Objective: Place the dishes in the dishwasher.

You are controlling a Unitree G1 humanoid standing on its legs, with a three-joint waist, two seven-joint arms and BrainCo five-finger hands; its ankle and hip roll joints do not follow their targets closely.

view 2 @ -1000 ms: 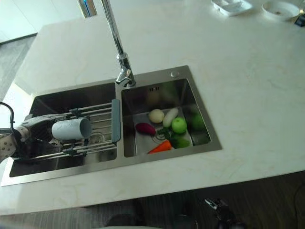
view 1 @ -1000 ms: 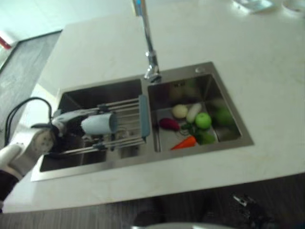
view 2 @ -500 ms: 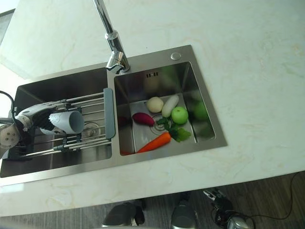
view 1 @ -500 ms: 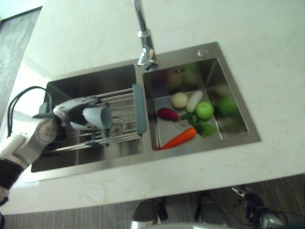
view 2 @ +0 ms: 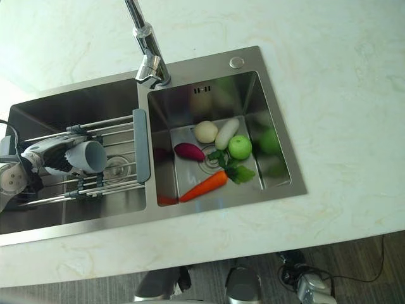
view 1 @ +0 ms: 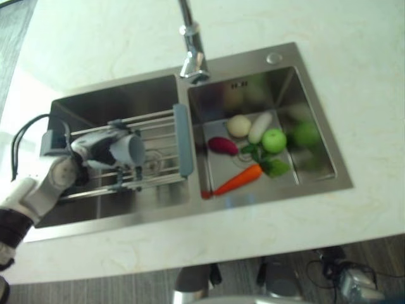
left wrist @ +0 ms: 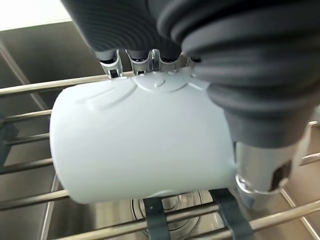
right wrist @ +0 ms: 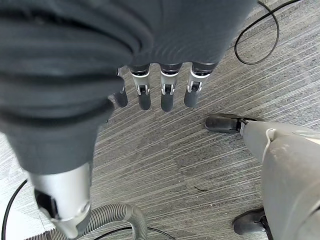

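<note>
Pale blue cup (left wrist: 140,142) lies on its side on the sink rack (view 1: 158,152) in the left basin – left hand (view 1: 95,147) open over it. Right hand (right wrist: 160,90) hangs relaxed, holding nothing. Transfer to the dishwasher is not yet done – judged early stage.

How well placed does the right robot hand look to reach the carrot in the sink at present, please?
Probably not well: the right robot hand hangs over grey carpet floor with fingers relaxed, away from the sink. The carrot lies uncovered in the right basin beside the green apple, so nothing blocks it once the arm is raised.
</note>
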